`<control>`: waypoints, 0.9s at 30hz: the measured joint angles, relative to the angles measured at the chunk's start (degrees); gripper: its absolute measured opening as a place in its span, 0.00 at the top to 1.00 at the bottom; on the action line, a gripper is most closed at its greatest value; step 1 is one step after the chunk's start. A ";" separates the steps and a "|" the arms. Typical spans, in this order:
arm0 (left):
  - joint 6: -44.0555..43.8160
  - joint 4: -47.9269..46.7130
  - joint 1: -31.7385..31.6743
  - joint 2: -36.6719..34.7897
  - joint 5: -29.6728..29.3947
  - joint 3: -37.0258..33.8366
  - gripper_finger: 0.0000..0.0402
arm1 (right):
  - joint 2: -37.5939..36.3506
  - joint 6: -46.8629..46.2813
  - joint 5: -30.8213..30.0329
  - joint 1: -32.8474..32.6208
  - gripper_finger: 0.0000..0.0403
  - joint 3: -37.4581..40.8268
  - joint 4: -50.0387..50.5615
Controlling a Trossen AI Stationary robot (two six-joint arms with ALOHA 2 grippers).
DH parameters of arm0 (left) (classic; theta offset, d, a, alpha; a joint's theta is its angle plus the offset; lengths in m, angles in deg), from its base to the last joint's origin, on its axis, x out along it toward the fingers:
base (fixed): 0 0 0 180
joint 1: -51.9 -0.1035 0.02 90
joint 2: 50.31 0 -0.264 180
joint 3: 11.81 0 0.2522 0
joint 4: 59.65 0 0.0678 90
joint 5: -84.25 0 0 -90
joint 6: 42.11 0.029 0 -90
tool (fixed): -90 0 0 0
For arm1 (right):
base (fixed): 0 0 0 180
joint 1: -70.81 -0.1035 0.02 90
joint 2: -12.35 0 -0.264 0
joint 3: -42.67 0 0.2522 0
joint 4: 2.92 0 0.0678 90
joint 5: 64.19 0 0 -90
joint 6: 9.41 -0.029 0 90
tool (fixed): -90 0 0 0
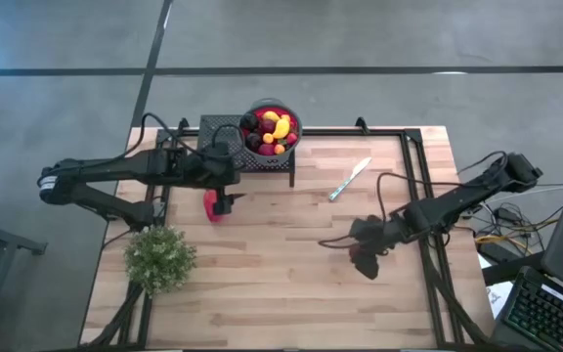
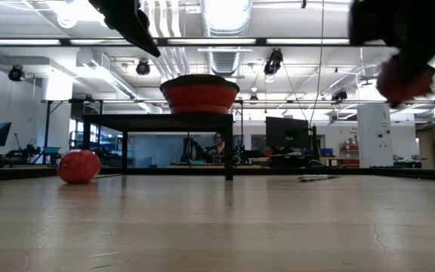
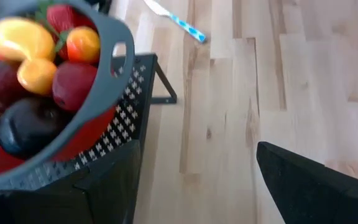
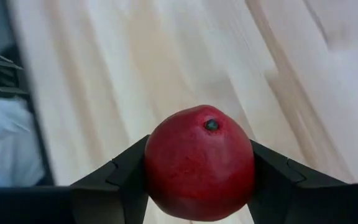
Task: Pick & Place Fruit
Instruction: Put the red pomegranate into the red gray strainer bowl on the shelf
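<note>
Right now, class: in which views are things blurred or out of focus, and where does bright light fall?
Right wrist view: the red fruit between the right gripper fingers is sharp, the table behind smeared. Low view: the right gripper is a dark blur, ceiling lights glare. Left wrist view: the bowl rim is soft. High view: even light.

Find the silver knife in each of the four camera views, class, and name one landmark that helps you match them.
High view: silver knife lies on the table, right of the bowl of fruit.
Low view: a thin, flat shape far right of the bowl, probably the knife.
Left wrist view: knife beyond the bowl.
Right wrist view: not in it.
Shared landmark: the bowl.
</note>
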 joint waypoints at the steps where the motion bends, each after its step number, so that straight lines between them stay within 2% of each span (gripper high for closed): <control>1: 0.63 0.73 0.02 0.02 0.00 0.00 0.18 | 0.00 1.84 -0.11 0.41 0.51 -0.86 -1.39; 7: 6.17 6.28 0.43 0.07 0.41 0.00 0.18 | -0.02 12.97 -0.20 3.88 0.53 -5.68 -9.40; 12: 13.48 14.19 0.94 0.08 0.46 0.00 0.18 | 0.00 23.06 -0.54 7.59 0.50 -8.82 -16.32; 22: 29.64 27.52 2.58 3.31 0.40 -0.02 0.18 | 0.20 38.61 0.15 13.75 0.53 -13.75 -23.29; 25: 36.44 31.11 3.95 5.60 -1.15 -0.08 0.18 | 0.48 41.31 0.18 15.25 0.51 -14.67 -24.29; 27: 41.08 34.50 4.90 7.11 -4.39 -0.09 0.18 | 0.51 42.68 0.33 16.17 0.50 -15.35 -24.94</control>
